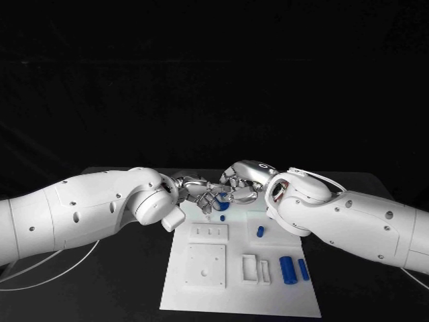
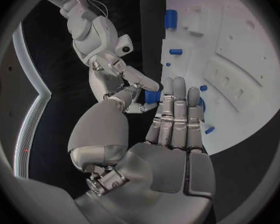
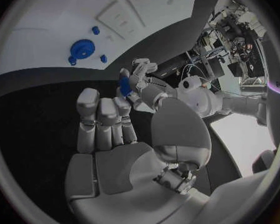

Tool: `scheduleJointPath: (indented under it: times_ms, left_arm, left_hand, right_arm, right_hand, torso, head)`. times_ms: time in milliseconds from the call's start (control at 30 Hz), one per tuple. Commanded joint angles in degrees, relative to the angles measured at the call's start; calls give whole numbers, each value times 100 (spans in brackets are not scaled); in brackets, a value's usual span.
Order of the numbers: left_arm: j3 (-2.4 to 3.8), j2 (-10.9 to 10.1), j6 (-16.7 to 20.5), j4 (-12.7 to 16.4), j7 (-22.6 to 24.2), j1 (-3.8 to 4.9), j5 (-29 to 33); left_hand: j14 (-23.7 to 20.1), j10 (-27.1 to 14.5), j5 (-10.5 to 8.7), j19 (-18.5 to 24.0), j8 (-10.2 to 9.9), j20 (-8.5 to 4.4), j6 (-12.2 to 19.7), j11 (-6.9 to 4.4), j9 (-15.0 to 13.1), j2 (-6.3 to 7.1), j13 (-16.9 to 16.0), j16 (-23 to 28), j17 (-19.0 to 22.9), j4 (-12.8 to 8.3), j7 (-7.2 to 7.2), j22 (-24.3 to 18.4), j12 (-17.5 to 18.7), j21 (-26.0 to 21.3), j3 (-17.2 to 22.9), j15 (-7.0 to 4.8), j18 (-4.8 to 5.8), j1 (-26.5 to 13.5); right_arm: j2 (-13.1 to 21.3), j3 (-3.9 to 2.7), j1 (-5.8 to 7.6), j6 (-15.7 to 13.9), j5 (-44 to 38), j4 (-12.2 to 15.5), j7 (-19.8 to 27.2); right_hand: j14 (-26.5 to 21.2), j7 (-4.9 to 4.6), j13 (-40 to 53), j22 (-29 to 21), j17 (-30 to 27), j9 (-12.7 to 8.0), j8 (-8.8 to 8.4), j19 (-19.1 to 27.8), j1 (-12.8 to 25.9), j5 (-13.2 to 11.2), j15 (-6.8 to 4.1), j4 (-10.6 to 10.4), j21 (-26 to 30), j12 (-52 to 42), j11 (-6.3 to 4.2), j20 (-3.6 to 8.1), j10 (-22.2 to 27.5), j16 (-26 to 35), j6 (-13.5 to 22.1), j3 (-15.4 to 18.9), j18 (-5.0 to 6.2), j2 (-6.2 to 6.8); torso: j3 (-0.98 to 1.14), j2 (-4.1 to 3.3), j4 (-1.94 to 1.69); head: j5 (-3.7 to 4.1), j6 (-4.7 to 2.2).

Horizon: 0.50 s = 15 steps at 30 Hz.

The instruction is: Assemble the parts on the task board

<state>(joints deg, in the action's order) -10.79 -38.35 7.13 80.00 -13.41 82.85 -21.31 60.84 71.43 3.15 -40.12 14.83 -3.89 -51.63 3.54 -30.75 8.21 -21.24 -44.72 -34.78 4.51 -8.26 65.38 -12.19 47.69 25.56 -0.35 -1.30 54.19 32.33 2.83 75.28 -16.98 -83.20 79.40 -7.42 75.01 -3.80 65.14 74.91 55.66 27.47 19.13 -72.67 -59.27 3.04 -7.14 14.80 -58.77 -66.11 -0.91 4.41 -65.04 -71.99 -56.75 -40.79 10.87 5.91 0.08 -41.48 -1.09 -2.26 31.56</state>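
where both hands (image 1: 219, 191) meet — a half-hidden, seemingly blue part (image 2: 152, 96).

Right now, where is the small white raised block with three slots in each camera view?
Head view: three-slot block on the white task board, far left part.
Left wrist view: on the board, beyond the fingertips.
Right wrist view: on the board, near its edge.
Shared landmark: the larger square white block with a hole, next to it.
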Motion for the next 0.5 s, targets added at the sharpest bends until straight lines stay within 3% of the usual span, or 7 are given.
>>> scheduleJointPath:
  times_ms: [33,300,400,500]
  left_arm:
    - [15,11,-126,39,111,12,-13]
    - [15,21,-138,82,129,11,-13]
    - [15,33,-133,56,138,11,-12]
    - [15,37,-139,42,136,11,-12]
  left_hand:
    - [-49,4,-31,55,39,-193,-45,-28,3,-126,-10,33,12,-58,10,-11,20,-1,-71,7,-82,55]
    - [-49,15,-29,63,68,-192,-126,-34,25,-405,-21,42,25,-177,42,-30,24,-9,-187,9,-77,161]
    - [-50,15,-29,66,71,-191,-142,-33,35,-486,-24,45,29,-213,47,-36,27,-12,-218,10,-74,185]
    - [-50,19,-22,75,81,-190,-180,-36,51,-661,-29,49,35,-299,61,-45,30,-17,-247,11,-70,244]
  right_arm:
    - [-29,5,-34,57,-50,-13,-19]
    - [-88,12,-73,80,-3,-53,1]
    - [-113,13,-84,81,-2,-53,4]
    - [-120,13,-96,79,-2,-54,3]
  right_hand:
    - [-6,-131,-2,58,6,284,11,1,-38,-20,-38,0,12,-23,-40,26,15,22,-162,-20,413,-3]
    - [-6,-131,-1,58,6,287,10,1,-31,-19,-38,-3,13,-23,-40,27,16,23,-160,-18,413,-2]
    - [-6,-131,-1,58,6,288,10,0,-29,-19,-38,-4,13,-23,-40,28,16,23,-160,-18,413,-3]
    - [-6,-131,-1,57,6,290,10,0,-27,-19,-39,-5,13,-23,-40,28,16,24,-159,-18,413,-5]
  torso:
    - [2,-2,-8]
    - [-7,-21,-16]
    - [1,-21,-15]
    - [7,-23,-15]
  head:
    - [1,-3]
    - [37,-12]
    - [14,3]
    - [9,13]
